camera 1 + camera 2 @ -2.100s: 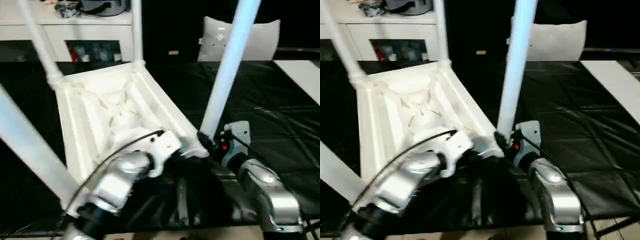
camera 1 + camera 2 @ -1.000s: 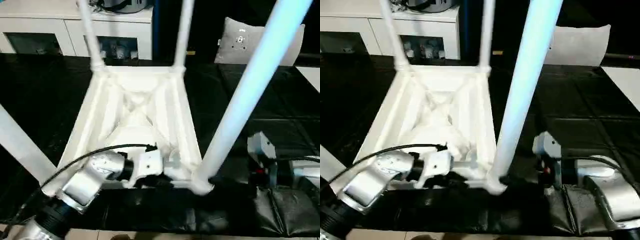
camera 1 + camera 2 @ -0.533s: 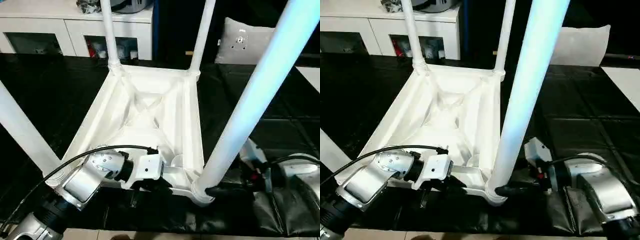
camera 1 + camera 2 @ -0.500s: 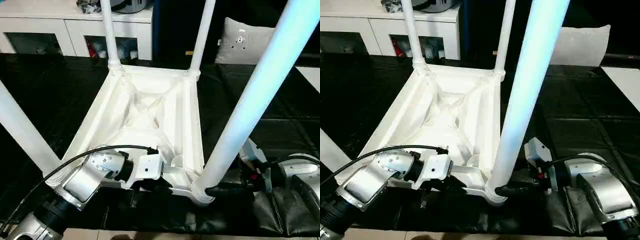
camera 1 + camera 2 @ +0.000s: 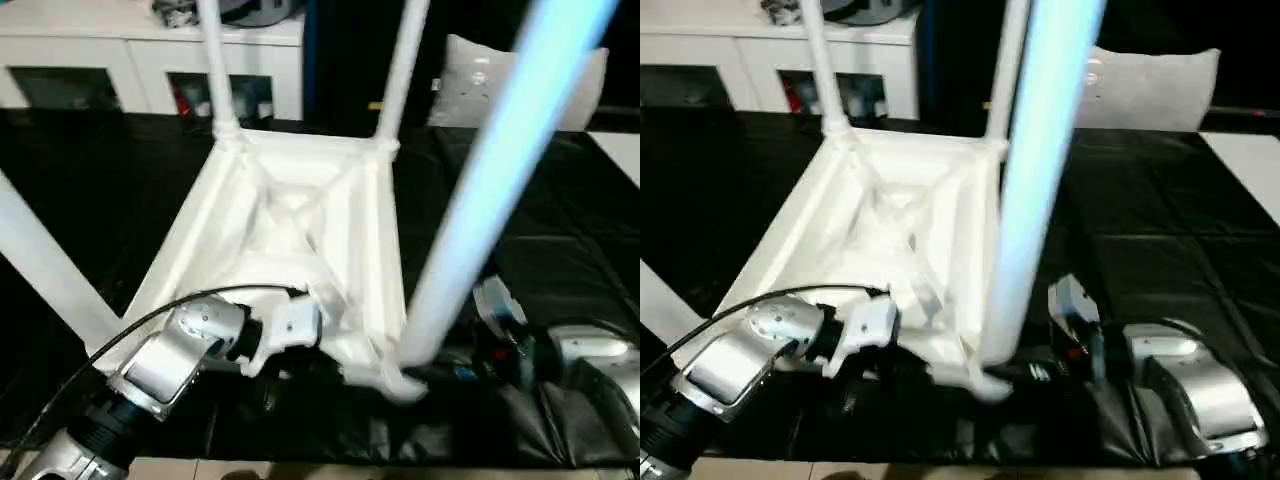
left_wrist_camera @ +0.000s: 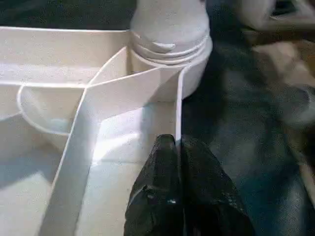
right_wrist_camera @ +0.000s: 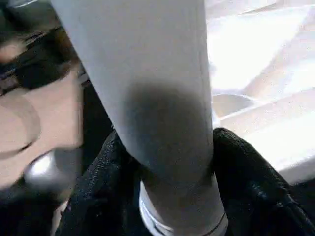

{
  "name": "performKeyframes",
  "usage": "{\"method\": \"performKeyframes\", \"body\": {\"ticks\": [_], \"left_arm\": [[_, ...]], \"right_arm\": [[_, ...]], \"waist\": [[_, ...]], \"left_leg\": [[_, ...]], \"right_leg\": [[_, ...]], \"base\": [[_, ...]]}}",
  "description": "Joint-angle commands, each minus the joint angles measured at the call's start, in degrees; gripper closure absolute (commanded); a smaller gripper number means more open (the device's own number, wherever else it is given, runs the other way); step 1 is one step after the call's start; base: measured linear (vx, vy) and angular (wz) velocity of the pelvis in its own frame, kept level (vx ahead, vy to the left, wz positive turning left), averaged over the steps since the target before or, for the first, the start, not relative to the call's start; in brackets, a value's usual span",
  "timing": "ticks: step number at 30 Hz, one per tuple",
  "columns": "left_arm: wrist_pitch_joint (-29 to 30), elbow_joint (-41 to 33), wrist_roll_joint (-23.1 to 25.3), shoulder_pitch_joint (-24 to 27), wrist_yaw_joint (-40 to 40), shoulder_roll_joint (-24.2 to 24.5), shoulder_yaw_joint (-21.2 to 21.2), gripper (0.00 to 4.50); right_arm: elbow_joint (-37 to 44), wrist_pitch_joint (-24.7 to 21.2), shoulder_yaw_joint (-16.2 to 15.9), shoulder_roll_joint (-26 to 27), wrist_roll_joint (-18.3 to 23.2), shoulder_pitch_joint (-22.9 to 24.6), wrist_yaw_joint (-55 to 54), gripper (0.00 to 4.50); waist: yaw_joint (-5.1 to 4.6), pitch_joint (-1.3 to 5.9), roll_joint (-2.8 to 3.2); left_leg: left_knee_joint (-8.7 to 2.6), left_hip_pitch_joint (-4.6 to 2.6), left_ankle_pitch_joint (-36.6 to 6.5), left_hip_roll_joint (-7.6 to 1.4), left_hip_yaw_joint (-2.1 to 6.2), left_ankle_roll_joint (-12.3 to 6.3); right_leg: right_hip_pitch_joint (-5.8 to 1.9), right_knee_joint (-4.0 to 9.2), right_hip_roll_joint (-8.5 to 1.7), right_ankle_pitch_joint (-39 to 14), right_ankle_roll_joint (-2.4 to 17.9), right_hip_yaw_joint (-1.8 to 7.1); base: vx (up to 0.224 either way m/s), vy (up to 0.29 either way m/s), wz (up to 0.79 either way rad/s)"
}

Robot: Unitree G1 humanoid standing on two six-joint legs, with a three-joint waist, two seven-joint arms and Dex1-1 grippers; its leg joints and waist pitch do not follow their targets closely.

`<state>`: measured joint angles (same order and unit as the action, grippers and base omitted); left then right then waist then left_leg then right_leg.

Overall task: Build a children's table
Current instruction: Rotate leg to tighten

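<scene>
The white children's table lies upside down on the black-covered work table, ribbed underside up, with its legs rising from the corner sockets. My left gripper is shut on the thin near rim wall of the top, beside the near right socket. My right gripper is shut around the base of the near right leg, one black finger on each side. The near left leg and two far legs stand untouched.
A white cabinet with open shelves runs along the back. A grey cushion leans at the back right. A white board lies on the right side of the black cover. My silver forearms cross the near edge.
My right gripper has turned at the base of the near right leg and closed around it. The left gripper has kept its hold on the rim.
</scene>
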<state>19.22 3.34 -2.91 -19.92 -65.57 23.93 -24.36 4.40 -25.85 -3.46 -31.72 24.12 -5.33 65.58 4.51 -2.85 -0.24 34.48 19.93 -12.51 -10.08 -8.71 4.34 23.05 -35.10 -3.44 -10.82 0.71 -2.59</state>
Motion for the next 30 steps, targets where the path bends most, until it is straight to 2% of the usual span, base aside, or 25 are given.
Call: {"method": "performKeyframes", "body": {"ticks": [1, 2, 3, 4, 5, 7, 9, 10, 12, 14, 16, 17, 19, 21, 23, 24, 25, 27, 29, 30], "left_arm": [[1.6, -2.4, -1.6, -0.1, 5.9, -5.8, -0.7, 4.50], [2.3, -2.5, -1.1, 0.0, 7.6, -6.9, -0.7, 4.50], [3.3, -2.5, -0.4, 0.1, 9.7, -8.3, -0.7, 4.50], [4.3, -2.4, 0.7, 0.0, 12.5, -10.1, -0.7, 4.50], [4.7, -2.3, 1.0, 0.0, 13.3, -10.6, -0.7, 4.50], [6.2, -1.8, 2.5, -0.3, 17.4, -13.4, -0.4, 4.50], [6.7, -1.5, 3.3, -0.4, 19.5, -14.7, -0.2, 4.50], [7.4, -0.5, 4.8, -0.8, 23.8, -17.6, 0.0, 4.50], [7.7, 0.4, 5.9, -1.2, 27.3, -19.8, 0.5, 4.50], [7.7, 0.8, 6.4, -1.8, 27.8, -20.7, -0.2, 4.50], [7.3, 0.6, 6.7, -1.9, 26.9, -20.0, -0.9, 4.50], [6.7, 0.4, 6.8, -1.8, 26.1, -19.3, -1.4, 4.50], [5.5, 0.0, 7.0, -1.6, 24.2, -17.8, -2.2, 4.50], [5.0, -0.2, 7.2, -1.3, 23.3, -17.3, -2.3, 4.50], [4.8, -0.2, 7.2, -1.0, 22.5, -16.5, -1.9, 4.50], [4.3, -0.3, 6.9, -0.9, 21.6, -15.7, -1.8, 4.50], [3.9, -0.3, 6.7, -0.8, 20.8, -14.9, -1.8, 4.50], [1.8, -0.4, 6.0, -0.6, 18.0, -12.7, -1.9, 4.50], [0.1, -0.6, 5.2, -0.4, 15.0, -10.5, -2.1, 4.50], [-0.5, -0.6, 4.9, -0.2, 13.5, -9.5, -2.3, 4.50]], "right_arm": [[2.4, -2.0, -2.8, 5.5, -0.6, -0.6, -8.4, 2.46], [2.1, -2.6, -2.6, 7.5, -1.8, -0.8, -12.0, 2.48], [1.7, -3.0, -2.6, 9.6, -3.9, -1.0, -16.3, 2.48], [1.3, -3.8, -2.5, 12.2, -6.3, -1.4, -21.5, 2.50], [1.3, -4.0, -2.4, 12.9, -6.8, -1.5, -22.7, 2.51], [1.1, -4.7, -2.2, 16.3, -10.2, -2.0, -29.8, 2.53], [1.0, -5.4, -2.0, 17.9, -11.5, -2.3, -33.2, 2.53], [0.8, -6.4, -1.4, 21.9, -13.1, -2.7, -40.1, 2.53], [1.1, -5.6, -1.6, 24.4, -13.8, -2.8, -43.2, 2.53], [1.4, -3.6, -2.0, 26.9, -13.4, -2.7, -43.7, 2.00], [1.6, -3.2, -1.5, 27.6, -12.8, -2.8, -44.0, 1.83], [1.7, -2.9, -1.3, 27.4, -12.7, -2.8, -43.6, 1.77], [1.8, -1.8, -1.2, 25.6, -12.6, -2.6, -41.4, 1.50], [2.0, -1.7, -0.7, 24.7, -12.5, -2.4, -40.4, 1.37], [2.3, -1.5, 0.4, 22.7, -11.7, -2.2, -38.4, 1.18], [2.5, -1.2, 0.9, 21.0, -11.1, -2.0, -36.5, 0.98], [2.7, -0.9, 1.2, 19.2, -10.6, -1.9, -34.3, 0.98], [3.3, 0.8, 0.9, 14.0, -10.0, -1.1, -27.6, 0.91], [3.2, 3.2, 0.9, 9.5, -10.0, -0.5, -21.9, 0.54], [2.8, 4.1, 1.1, 8.0, -9.8, -0.5, -19.7, 0.51]], "waist": [[-0.54, 2.37, -0.90], [-0.92, 2.32, -1.03], [-1.25, 2.33, -0.81], [-2.01, 2.29, -0.99], [-2.63, 2.38, -1.05], [-2.94, 2.45, -0.80], [-2.86, 2.41, -0.80], [-2.96, 2.42, -0.75], [-2.74, 2.66, -0.63], [-2.35, 2.93, -0.36], [-2.25, 2.98, -0.37], [-2.15, 3.09, 0.02], [-2.17, 3.06, -0.18], [-2.06, 3.04, 0.07], [-2.06, 3.01, -0.04], [-1.95, 2.99, 0.01], [-1.94, 3.05, 0.13], [-1.71, 3.06, -0.05], [-1.45, 3.05, -0.01], [-1.45, 3.01, 0.06]], "left_leg": [[-4.46, 0.65, -9.7, -2.10, 0.35, -1.97], [-4.53, 0.84, -9.9, -2.03, 0.42, -1.64], [-4.60, 0.91, -10.0, -2.00, 0.53, -1.29], [-4.62, 1.07, -10.7, -1.89, 0.61, -0.84], [-4.57, 1.15, -11.1, -1.73, 0.75, -0.81], [-4.32, 0.73, -11.6, -1.68, 0.60, -1.29], [-4.25, 0.55, -11.3, -1.69, 0.44, -1.81], [-4.36, 0.86, -10.2, -1.70, 0.37, -1.80], [-4.46, 0.82, -9.5, -1.81, 0.50, -1.35], [-4.48, 0.81, -8.6, -2.00, 0.47, -1.70], [-4.46, 0.88, -7.3, -2.01, 0.40, -2.11], [-4.37, 0.91, -6.4, -2.01, 0.39, -2.34], [-4.34, 1.00, -6.2, -1.95, 0.30, -2.62], [-4.35, 0.95, -7.0, -1.98, 0.30, -2.82], [-4.40, 1.01, -7.2, -2.03, 0.33, -2.81], [-4.40, 0.95, -7.5, -2.09, 0.37, -2.91], [-4.34, 0.97, -7.7, -2.07, 0.35, -3.03], [-4.26, 0.98, -8.0, -2.13, 0.37, -3.54], [-4.19, 0.97, -7.9, -2.19, 0.33, -4.22], [-4.22, 0.95, -7.9, -2.27, 0.29, -4.28]], "right_leg": [[-2.91, 5.74, -4.17, -26.2, 7.0, 2.15], [-2.95, 5.81, -4.15, -27.0, 6.3, 2.14], [-2.95, 5.81, -4.10, -27.4, 6.0, 2.08], [-2.83, 6.08, -4.02, -28.9, 5.0, 1.94], [-2.90, 6.16, -4.03, -29.7, 4.4, 1.88], [-2.39, 6.42, -3.89, -29.8, 4.4, 2.03], [-2.10, 6.58, -3.81, -29.2, 4.5, 2.22], [-2.17, 6.39, -3.63, -27.5, 4.8, 2.31], [-2.38, 6.13, -3.71, -25.4, 5.2, 2.24], [-2.54, 5.65, -3.79, -20.6, 6.1, 2.51], [-2.71, 5.27, -3.71, -16.3, 7.2, 2.58], [-2.89, 4.98, -3.78, -13.8, 8.1, 2.64], [-3.14, 4.93, -3.77, -12.1, 8.7, 2.61], [-3.21, 5.07, -3.89, -13.5, 8.6, 2.61], [-3.28, 5.19, -3.93, -14.7, 8.4, 2.59], [-3.28, 5.26, -3.96, -15.2, 8.3, 2.57], [-3.30, 5.21, -3.94, -15.2, 8.4, 2.58], [-3.43, 5.25, -3.97, -15.0, 8.3, 2.59], [-3.37, 5.18, -3.99, -14.6, 8.8, 2.54], [-3.27, 5.17, -4.02, -14.7, 8.9, 2.58]], "base": [[0.000, 0.000, 0.00], [0.000, 0.000, 0.00], [0.000, 0.000, 0.00], [0.000, 0.000, 0.00], [0.000, 0.000, 0.00], [0.000, 0.000, 0.00], [0.000, 0.000, 0.00], [0.000, 0.000, 0.00], [0.000, 0.000, 0.00], [0.000, 0.000, 0.00], [0.000, 0.000, 0.00], [0.000, 0.000, 0.00], [0.000, 0.000, 0.00], [0.000, 0.000, 0.00], [0.000, 0.000, 0.00], [0.000, 0.000, 0.00], [0.000, 0.000, 0.00], [0.000, 0.000, 0.00], [0.000, 0.000, 0.00], [0.000, 0.000, 0.00]]}}
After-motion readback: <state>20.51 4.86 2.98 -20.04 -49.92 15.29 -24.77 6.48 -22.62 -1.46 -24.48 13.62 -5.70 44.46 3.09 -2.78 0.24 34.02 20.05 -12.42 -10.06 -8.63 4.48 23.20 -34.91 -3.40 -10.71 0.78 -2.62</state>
